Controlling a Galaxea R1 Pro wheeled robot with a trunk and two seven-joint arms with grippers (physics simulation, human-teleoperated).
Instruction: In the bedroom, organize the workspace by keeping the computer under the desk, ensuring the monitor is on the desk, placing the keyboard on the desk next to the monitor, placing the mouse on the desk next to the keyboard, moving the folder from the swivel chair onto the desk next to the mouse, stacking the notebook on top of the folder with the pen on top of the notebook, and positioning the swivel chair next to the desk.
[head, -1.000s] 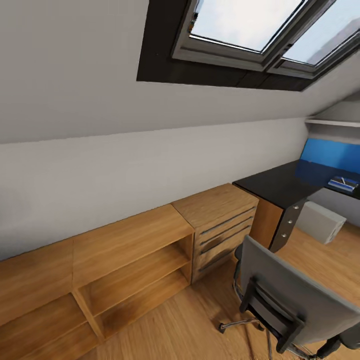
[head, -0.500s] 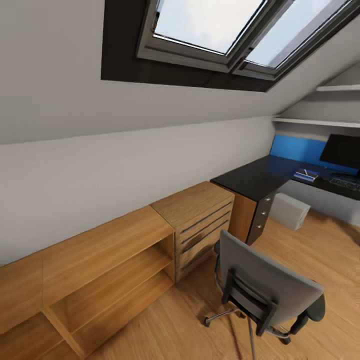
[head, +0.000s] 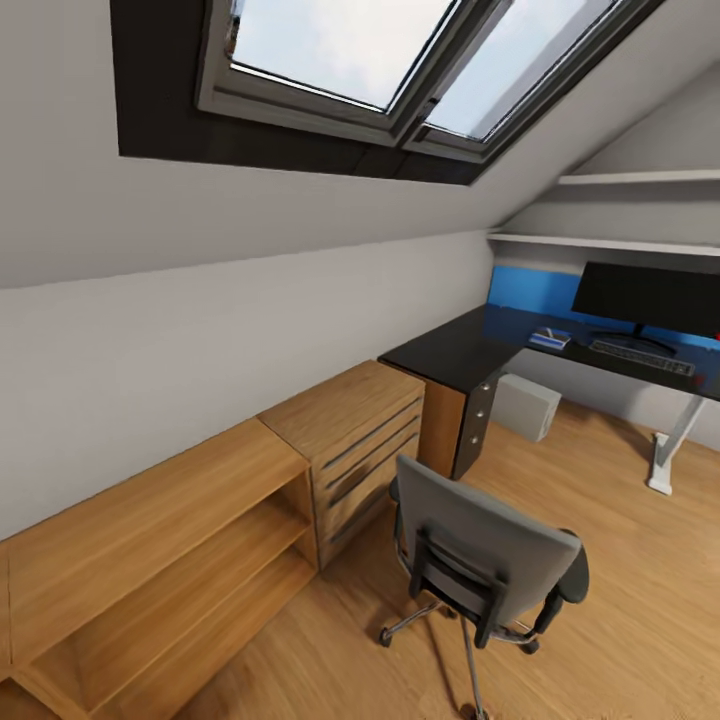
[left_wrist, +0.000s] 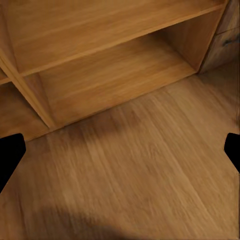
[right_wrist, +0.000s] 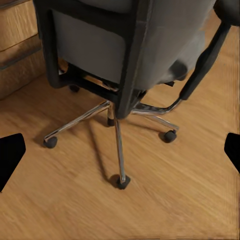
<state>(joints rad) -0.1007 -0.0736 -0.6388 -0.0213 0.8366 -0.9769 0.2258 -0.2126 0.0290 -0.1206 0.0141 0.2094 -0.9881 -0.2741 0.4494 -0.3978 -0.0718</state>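
Observation:
The grey swivel chair (head: 482, 553) stands on the floor with its back to me, a short way out from the desk (head: 447, 357). On the glossy black desk top sit the wide black monitor (head: 650, 298), the dark keyboard (head: 641, 354) in front of it, and a small blue folder (head: 550, 339) with a paler slab on top. Below the desk stands the light grey computer (head: 526, 405). Mouse and pen are too small to make out. My left gripper (left_wrist: 120, 155) is open over bare floor. My right gripper (right_wrist: 120, 155) is open above the swivel chair's chrome base (right_wrist: 117, 127).
A low wooden shelf unit (head: 150, 540) and a wooden drawer chest (head: 350, 430) line the wall at the left, under a sloped ceiling with a skylight (head: 400, 60). The shelf unit (left_wrist: 100, 65) is close to my left gripper. Wooden floor (head: 620, 560) stretches right of the chair.
The camera has swung to the right, so the whole picture slid left. The monitor, the keyboard and a white desk leg have come into view. Nothing in the room itself moved.

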